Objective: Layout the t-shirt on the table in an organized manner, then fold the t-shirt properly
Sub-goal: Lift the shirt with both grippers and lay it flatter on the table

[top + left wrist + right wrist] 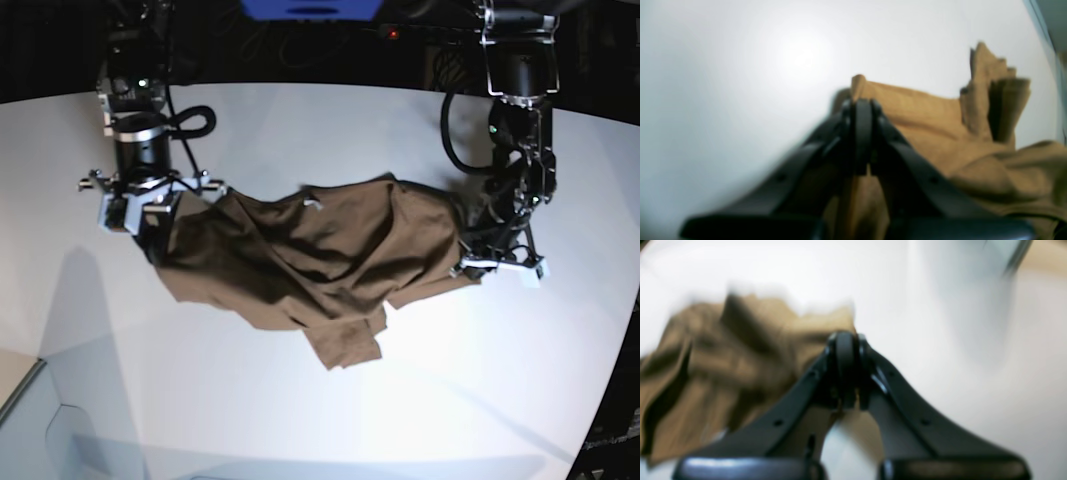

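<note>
Fingers (870, 110) of the left gripper (862, 106) are pressed together on a ridge of the t-shirt (927, 133), with brown cloth showing above and below the tips in the left wrist view. Fingers (844, 346) of the right gripper (845, 340) are likewise clamped together at the shirt's edge, cloth bunched to the left of them in the blurred right wrist view.

Outward from there, in the base view the left gripper (497, 262) sits low at the right end of the t-shirt (320, 260), its arm (520, 130) coming down steeply from the upper right of the frame and bending at the wrist. The right gripper (150, 215) stands at the shirt's left end, its arm (135, 110) dropping nearly straight down from the upper left.

Between the two the brown shirt hangs stretched and creased across the middle of the frame, with a loose flap (345, 345) trailing toward the lower centre onto the white surface (480, 400). A small pale tag (312, 203) shows near its upper edge.
</note>
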